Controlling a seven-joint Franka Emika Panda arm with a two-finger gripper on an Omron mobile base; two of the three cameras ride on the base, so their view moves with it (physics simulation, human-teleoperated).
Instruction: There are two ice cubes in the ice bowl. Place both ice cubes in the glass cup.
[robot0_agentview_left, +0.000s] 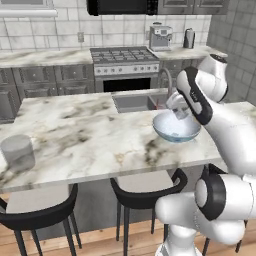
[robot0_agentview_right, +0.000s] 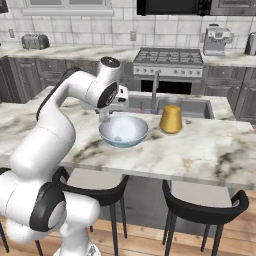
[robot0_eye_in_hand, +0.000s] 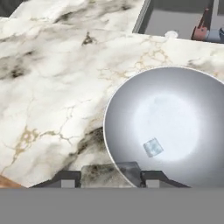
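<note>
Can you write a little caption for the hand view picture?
Gripper above the counter beside the ice bowl, with one ice cube inside.

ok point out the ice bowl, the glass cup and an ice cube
ice bowl (robot0_eye_in_hand: 120, 131): hand view, bare inner wall on its left side
glass cup (robot0_agentview_left: 18, 152): left base view, middle of its side wall
ice cube (robot0_eye_in_hand: 153, 147): hand view, its top face

One ice bowl (robot0_eye_in_hand: 131, 109), one glass cup (robot0_agentview_left: 18, 151), two ice cubes (robot0_eye_in_hand: 153, 147) discernible.
</note>
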